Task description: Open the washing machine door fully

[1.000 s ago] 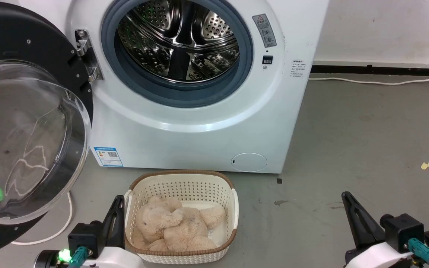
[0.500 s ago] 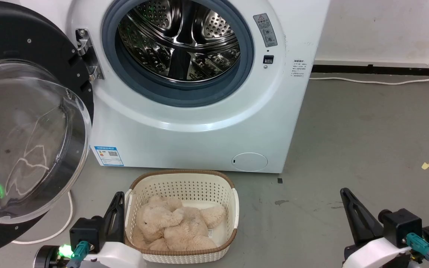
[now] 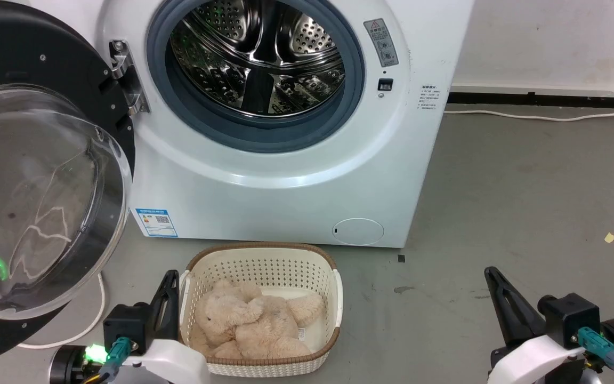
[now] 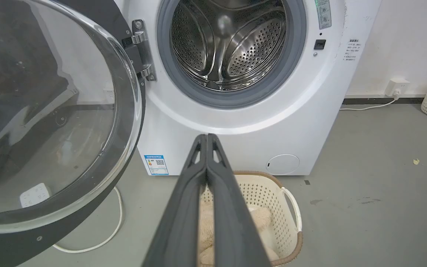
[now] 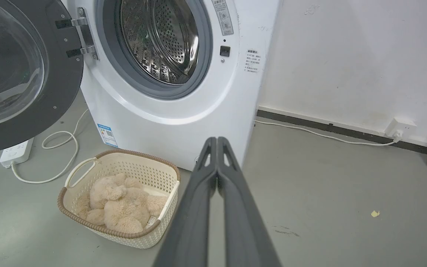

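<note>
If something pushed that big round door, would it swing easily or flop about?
Likely swings rigidly, not flopping: the door hangs on a metal hinge. Probably heavy for its size, given its bulging glass bowl. Its glossy black rim looks slippery to grip.

Basket (image 3: 262, 271), washer (image 3: 285, 205), cable (image 3: 525, 117) on grey floor (image 3: 525, 213)

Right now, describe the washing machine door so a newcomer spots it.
Find the white washing machine; its door hangs open on a metal hinge at the opening's left in the head view. It is the glossy black disc with a bulging clear glass bowl, unlike the grey rubber ring around the steel drum.
</note>
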`<state>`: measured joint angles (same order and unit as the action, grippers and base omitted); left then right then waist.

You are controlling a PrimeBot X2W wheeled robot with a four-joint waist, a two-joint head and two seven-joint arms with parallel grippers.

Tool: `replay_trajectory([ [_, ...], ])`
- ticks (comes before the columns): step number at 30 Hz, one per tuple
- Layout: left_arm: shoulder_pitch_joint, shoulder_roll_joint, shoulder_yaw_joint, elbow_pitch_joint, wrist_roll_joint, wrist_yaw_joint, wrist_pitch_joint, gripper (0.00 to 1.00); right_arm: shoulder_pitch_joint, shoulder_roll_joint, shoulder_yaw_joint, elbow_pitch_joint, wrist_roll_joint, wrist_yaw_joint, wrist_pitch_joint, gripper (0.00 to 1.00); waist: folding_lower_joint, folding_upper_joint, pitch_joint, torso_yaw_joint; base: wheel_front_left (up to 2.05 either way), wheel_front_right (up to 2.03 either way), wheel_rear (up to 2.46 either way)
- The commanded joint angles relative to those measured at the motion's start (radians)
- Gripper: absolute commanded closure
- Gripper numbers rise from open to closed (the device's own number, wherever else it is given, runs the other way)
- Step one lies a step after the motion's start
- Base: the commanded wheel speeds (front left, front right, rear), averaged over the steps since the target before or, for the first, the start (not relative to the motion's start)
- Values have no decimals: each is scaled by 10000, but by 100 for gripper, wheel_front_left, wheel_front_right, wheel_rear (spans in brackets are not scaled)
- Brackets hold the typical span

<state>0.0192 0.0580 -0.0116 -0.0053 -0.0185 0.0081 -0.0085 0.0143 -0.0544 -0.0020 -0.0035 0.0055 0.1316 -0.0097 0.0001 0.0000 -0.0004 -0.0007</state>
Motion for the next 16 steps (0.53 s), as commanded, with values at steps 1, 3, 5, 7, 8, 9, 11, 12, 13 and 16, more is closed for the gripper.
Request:
replay_trajectory([
  [1, -151, -40, 70, 37, 112, -45, 36, 100, -115, 40, 12, 30, -52, -9, 45, 100, -1, 0, 1, 2, 0, 0, 0],
  [3, -177, -64, 99, 47, 159, -68, 67, 100, -133, 41, 17, 34, -54, -9, 78, 100, -1, 0, 3, 5, 0, 0, 0],
  [5, -192, -78, 116, 53, 185, -81, 85, 100, -143, 41, 20, 35, -55, -9, 97, 100, -1, 0, 4, 7, 0, 0, 0],
  [7, -192, -78, 116, 53, 185, -81, 85, 100, -143, 41, 20, 35, -55, -9, 97, 100, -1, 0, 4, 7, 0, 0, 0],
  [8, -192, -78, 116, 53, 185, -81, 85, 100, -143, 41, 20, 35, -55, -9, 97, 100, -1, 0, 4, 7, 0, 0, 0],
  [9, -192, -78, 116, 53, 185, -81, 85, 100, -143, 41, 20, 35, -55, -9, 97, 100, -1, 0, 4, 7, 0, 0, 0],
  [11, -192, -78, 116, 53, 185, -81, 85, 100, -143, 41, 20, 35, -55, -9, 97, 100, -1, 0, 4, 7, 0, 0, 0],
  [12, -192, -78, 116, 53, 185, -81, 85, 100, -143, 41, 20, 35, -55, -9, 97, 100, -1, 0, 4, 7, 0, 0, 0],
  [13, -192, -78, 116, 53, 185, -81, 85, 100, -143, 41, 20, 35, -55, -9, 97, 100, -1, 0, 4, 7, 0, 0, 0],
  [16, -192, -78, 116, 53, 185, -81, 85, 100, -143, 41, 20, 35, -55, -9, 97, 100, -1, 0, 4, 7, 0, 0, 0],
])
